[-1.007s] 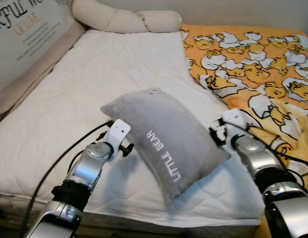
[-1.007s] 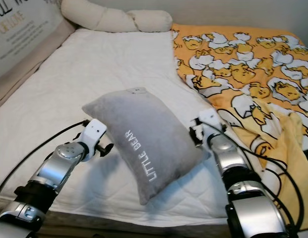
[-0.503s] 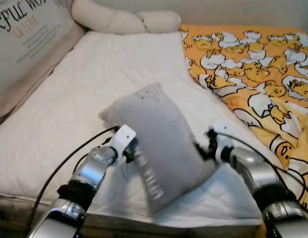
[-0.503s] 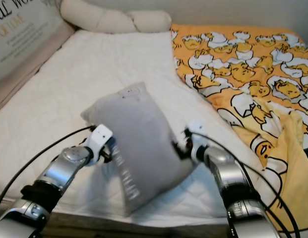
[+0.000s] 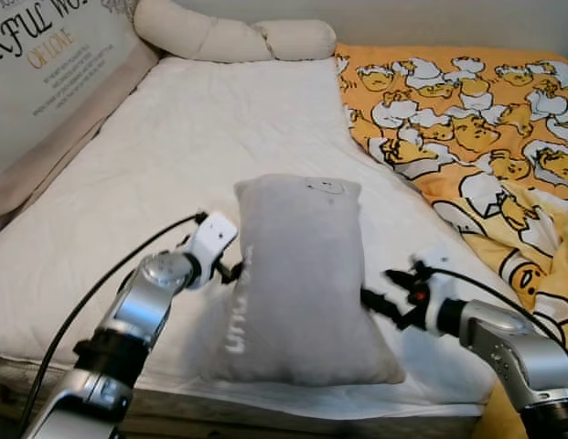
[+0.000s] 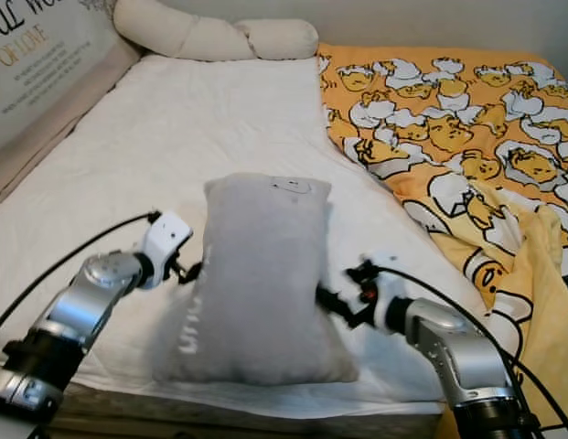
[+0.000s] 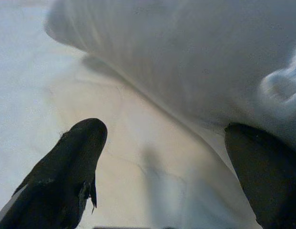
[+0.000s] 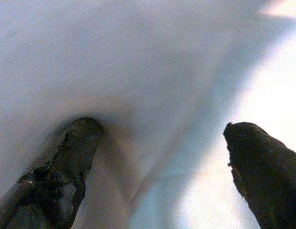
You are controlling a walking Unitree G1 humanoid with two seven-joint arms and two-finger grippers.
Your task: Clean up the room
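A: Where was the pillow?

B: It lay flat on the white bed, near the front edge, its long side running away from the robot; pale lettering showed along its left edge, too blurred to read.

A: And the left gripper?

B: It sat at the pillow's left edge; in the wrist view its fingers stood wide apart, one over bare sheet, the other beside the grey fabric; nothing was clamped between them.

A: The right gripper?

B: At the pillow's right edge, low on the mattress; its fingers were also spread, one pressed into the soft fabric, the other clear of it.

A: Anything else on the bed?

B: A yellow blanket with an egg-character print covered the right side, well apart from the pillow; a cream bolster lay at the far end; a printed cushion leaned along the left.
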